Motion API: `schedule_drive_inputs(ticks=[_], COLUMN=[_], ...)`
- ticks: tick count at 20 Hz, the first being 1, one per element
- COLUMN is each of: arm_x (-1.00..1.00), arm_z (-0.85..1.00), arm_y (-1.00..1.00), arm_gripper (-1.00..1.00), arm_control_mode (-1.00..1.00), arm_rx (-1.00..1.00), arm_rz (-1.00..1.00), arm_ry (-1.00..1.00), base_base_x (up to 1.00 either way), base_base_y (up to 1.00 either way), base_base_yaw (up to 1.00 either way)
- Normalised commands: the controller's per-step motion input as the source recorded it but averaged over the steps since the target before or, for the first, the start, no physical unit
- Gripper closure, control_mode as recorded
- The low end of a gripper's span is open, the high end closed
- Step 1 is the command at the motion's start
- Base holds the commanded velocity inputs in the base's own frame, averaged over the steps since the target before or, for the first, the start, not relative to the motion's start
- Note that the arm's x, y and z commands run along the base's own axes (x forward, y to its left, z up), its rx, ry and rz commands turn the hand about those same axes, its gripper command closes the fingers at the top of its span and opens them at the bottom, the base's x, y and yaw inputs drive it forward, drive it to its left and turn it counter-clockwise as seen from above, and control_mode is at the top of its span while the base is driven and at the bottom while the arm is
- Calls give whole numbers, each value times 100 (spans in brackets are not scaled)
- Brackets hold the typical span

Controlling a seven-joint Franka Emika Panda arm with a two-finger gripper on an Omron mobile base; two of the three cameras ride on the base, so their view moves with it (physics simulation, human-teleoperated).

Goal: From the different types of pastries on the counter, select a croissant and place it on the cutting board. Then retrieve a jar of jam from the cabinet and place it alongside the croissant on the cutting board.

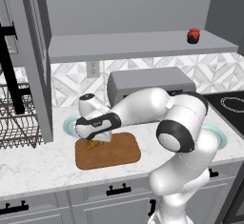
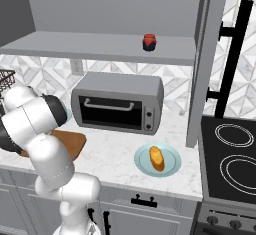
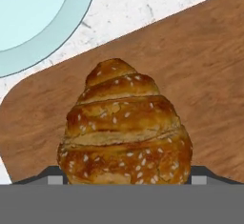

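A white marble tabletop (image 1: 43,163) runs along the wall, with a grey cabinet (image 1: 138,44) shelf above it and a toaster oven (image 2: 117,103) at its back edge. The white arm reaches down and left to a brown cutting board (image 1: 119,152) lying near the tabletop's front edge. The pincer (image 1: 93,143) is low over the board's left end, coming down over the croissant (image 3: 125,130) to grasp it; the hand view shows the seeded pastry close up over the wood, near the board's rounded corner, with a light blue plate (image 3: 28,20) just beyond that corner. Whether the croissant rests on the wood cannot be told. The step in hand looks like picking it up: best lower until the jaws are around it, close gently, then lift straight up, and leave the board's right part free. The jam jar (image 1: 193,35) stands toward the right end of the shelf. A second pastry (image 2: 157,158) lies on another plate (image 2: 170,169) at the front edge, right of the oven.
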Motion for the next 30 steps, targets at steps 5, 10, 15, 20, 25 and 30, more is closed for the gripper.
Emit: schedule_drive_inputs(ticks=[5, 10, 15, 20, 25, 30], arm_x=[-39, -7, -12, -38, -32, -19], arm_z=[-27, -30, -18, 3, 28, 62], arm_y=[-6, 0, -4, -41, -43, -4], arm_gripper=[100, 100, -100, -100, -100, -100], arm_control_mode=[-100, -100, -100, -100, -100, -100], arm_rx=[0, 0, 0, 1, 1, 0], arm_rz=[0, 0, 0, 0, 0, 0], arm_ry=[1, 5, -1, -4, -1, -2], base_base_x=[0, 0, 0, 0, 0, 0], base_base_y=[0, 0, 0, 0, 0, 0], base_base_yaw=[0, 0, 0, 0, 0, 0])
